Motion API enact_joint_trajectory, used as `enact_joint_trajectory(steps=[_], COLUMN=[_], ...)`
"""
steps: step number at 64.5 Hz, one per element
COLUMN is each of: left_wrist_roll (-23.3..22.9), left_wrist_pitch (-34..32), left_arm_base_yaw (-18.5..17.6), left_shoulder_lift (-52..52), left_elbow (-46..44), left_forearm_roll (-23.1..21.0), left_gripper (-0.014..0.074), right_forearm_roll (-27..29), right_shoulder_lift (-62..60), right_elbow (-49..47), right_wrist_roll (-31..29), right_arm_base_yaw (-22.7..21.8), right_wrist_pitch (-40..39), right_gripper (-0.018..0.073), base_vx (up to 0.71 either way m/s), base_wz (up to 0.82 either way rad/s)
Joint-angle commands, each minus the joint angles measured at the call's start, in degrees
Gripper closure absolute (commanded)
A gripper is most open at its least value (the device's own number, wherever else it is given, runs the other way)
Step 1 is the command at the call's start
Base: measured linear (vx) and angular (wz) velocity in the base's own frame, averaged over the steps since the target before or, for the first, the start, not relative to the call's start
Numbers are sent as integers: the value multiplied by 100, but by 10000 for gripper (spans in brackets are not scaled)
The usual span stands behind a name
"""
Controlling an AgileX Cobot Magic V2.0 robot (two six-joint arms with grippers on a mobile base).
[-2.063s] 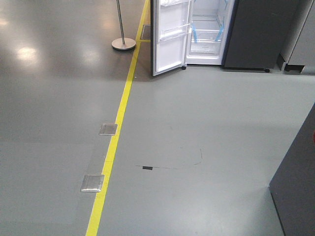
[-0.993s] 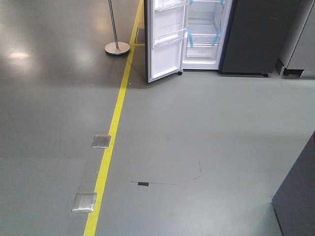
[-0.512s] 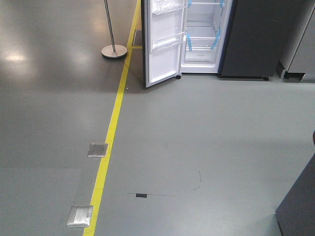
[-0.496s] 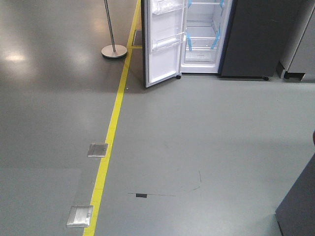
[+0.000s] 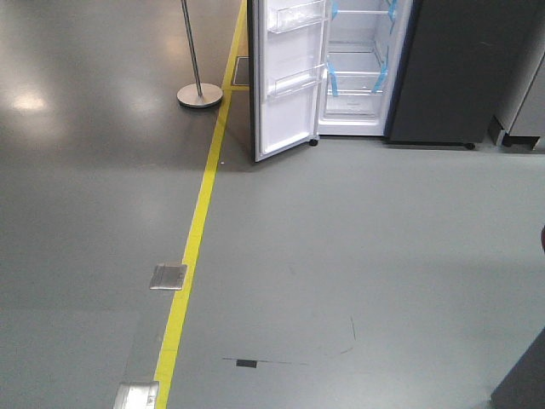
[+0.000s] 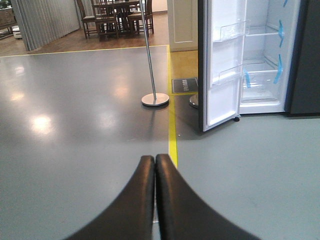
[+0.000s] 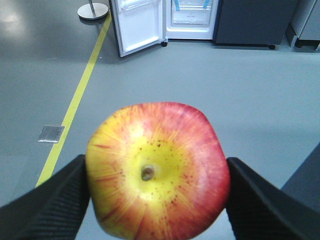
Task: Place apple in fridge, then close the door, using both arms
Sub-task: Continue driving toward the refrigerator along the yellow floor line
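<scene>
The apple [image 7: 157, 170] (red over yellow, stem dimple facing the camera) is pinched between the right fingers [image 7: 55, 205], well apart from the fridge [image 5: 362, 77] at 12 o'clock across the grey floor [image 5: 358, 256]. The left fingers [image 6: 142, 200] are pressed together, holding nothing. By my reading the apple is in hand; placing it and closing remain. Counted: 1 apple, 1 fridge, 1 open door [image 5: 289, 111] at 11 o'clock showing 2 bins [image 5: 298, 83], 1 yellow line [image 5: 192, 256].

A: Floor?
B: Grey glossy floor [image 5: 358, 256], light glare patches [image 5: 27, 102]. Yellow line [image 6: 173, 135] running ahead from just right of the left fingers [image 6: 135, 200]; steel floor plates [image 5: 169, 276] beside it.
A: Furniture?
B: Stanchion post [image 6: 154, 99], round base, ahead of the fingertips. Wooden table and chairs [image 6: 112, 15], far beyond, left.
</scene>
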Motion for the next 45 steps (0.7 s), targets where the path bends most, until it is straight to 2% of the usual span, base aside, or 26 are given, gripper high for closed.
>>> enact_joint_trajectory(steps=[1,45], left_wrist_roll=[-22,-22], left_wrist_pitch=[-404,-404], left_arm_base_yaw=[-31,-31], left_shoulder_lift=[-82,-82], left_elbow=[103,103], left_forearm_roll=[-54,-54], left_gripper=[602,602], right_forearm_roll=[135,135], right_shoulder_lift=[-17,-17], right_elbow=[-170,-170], right_wrist_roll=[-4,-4], right_arm_base_yaw=[-28,-28], right_wrist_pitch=[-399,-399], right_gripper=[334,334], base_vx=[17,16], base_wz=[6,3])
